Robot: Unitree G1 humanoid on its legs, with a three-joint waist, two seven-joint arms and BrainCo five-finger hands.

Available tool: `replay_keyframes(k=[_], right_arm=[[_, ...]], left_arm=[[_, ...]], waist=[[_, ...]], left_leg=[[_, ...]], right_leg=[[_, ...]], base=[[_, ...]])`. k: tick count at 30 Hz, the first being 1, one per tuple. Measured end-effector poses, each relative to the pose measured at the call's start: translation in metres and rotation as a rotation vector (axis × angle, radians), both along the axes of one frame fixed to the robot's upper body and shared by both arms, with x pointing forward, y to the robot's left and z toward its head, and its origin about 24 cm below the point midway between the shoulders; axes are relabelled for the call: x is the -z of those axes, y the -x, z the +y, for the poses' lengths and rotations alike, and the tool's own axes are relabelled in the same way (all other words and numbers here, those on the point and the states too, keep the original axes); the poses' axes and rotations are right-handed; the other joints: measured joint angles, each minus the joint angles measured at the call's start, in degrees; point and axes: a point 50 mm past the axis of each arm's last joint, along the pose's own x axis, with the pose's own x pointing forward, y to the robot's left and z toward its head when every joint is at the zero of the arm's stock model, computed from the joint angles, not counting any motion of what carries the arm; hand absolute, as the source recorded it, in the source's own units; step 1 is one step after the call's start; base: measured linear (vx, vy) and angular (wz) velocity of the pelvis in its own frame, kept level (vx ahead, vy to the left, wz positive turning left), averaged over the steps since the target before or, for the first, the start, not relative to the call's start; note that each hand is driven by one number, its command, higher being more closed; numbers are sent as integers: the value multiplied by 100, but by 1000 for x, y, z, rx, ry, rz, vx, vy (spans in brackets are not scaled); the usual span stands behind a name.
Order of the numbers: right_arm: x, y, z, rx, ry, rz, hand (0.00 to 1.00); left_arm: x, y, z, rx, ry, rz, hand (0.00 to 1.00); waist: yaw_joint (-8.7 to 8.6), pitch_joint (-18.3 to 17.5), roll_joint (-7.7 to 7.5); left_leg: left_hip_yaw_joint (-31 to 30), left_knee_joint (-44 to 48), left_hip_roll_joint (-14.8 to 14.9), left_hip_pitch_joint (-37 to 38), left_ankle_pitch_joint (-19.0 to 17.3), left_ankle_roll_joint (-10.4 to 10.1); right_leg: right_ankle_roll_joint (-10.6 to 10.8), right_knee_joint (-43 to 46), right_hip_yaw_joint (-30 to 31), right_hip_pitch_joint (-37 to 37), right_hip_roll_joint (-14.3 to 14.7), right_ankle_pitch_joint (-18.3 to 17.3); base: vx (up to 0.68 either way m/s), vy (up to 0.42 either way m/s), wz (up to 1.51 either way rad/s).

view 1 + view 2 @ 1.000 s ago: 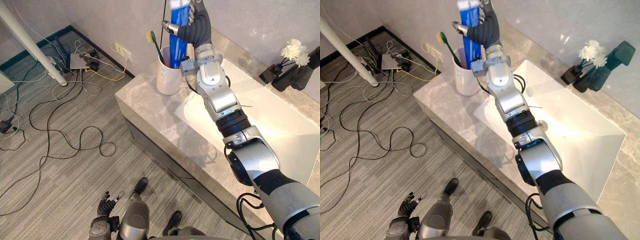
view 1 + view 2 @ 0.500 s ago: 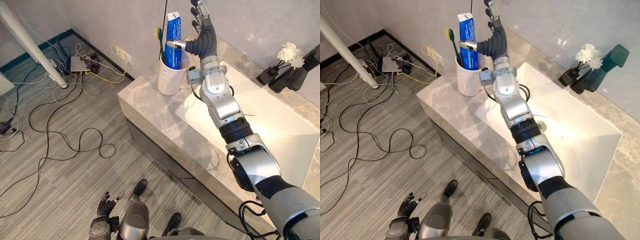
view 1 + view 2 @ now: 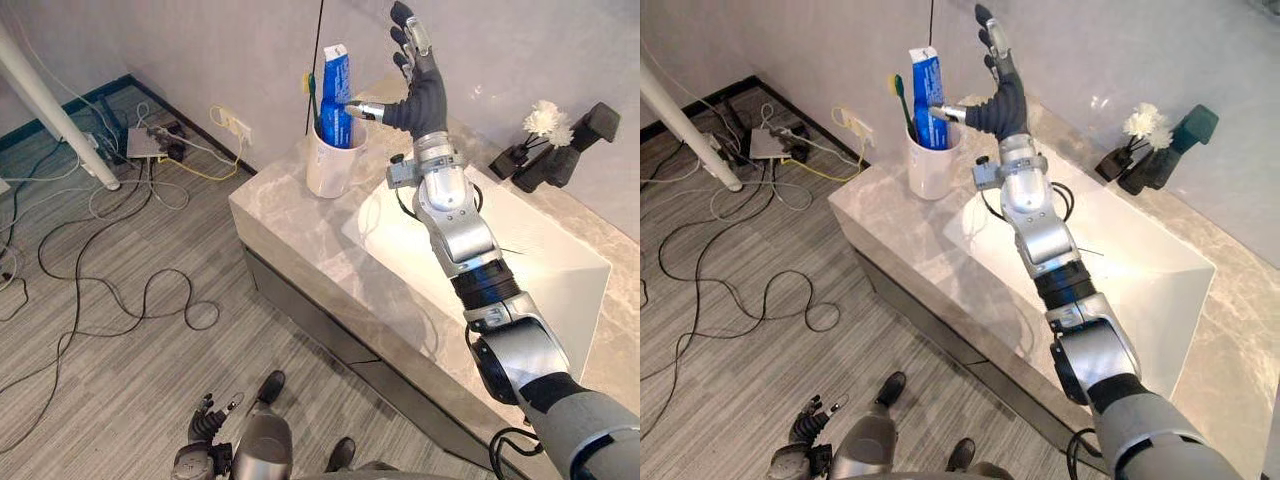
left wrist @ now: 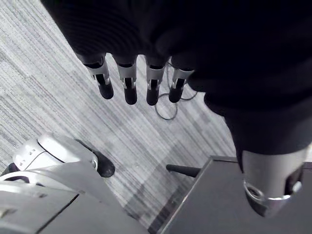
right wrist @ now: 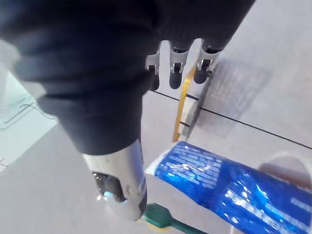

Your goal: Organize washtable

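Resting in the cup (image 3: 327,168), toothpaste (image 3: 337,88) stands beside right robot hand (image 3: 424,95).

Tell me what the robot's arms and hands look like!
The right arm is shiny silver-grey, made of rounded chunky sections with a black ribbed ring partway along. The right hand wears a dark ribbed cover, and its silver fingers have dark tips. The left hand matches it: dark cover, silver fingers, dark tips.
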Motion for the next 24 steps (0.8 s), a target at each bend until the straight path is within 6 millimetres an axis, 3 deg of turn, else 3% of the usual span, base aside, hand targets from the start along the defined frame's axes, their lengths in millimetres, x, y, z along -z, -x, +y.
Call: replay_keyframes(k=[9,12,18,22,24], right_arm=[[-4,57,-33,14,174,-232,0],[-13,73,-62,119,147,-310,0],[-24,129,-144,482,22,-493,0],[-11,158,-185,724,-35,-498,0],[9,171,-204,832,-91,-442,0]], left_arm=[[6,18,4,41,-1,74,0],[8,25,3,41,6,91,0],[10,33,2,76,6,120,0],[13,37,0,72,16,140,0],[13,37,-2,73,22,140,0]], waist=[[-483,-325,55],[-618,-386,102],[-977,-626,220],[-1239,-771,360],[-1388,-885,429]], left_leg=[[247,-48,10,137,-4,6],[407,-51,37,194,-15,16],[785,-57,101,239,-52,51],[1064,-70,126,320,-79,67],[1177,-104,141,354,-92,67]], right_leg=[[-19,-18,253,-38,-10,13],[-77,-53,412,-54,-5,63],[-74,-79,784,-199,7,172],[-79,-151,1068,-252,7,265],[-74,-151,1194,-304,9,262]], base=[[-8,6,-16],[-10,8,-27],[-26,9,-33],[-42,17,-38],[-59,6,-30]])
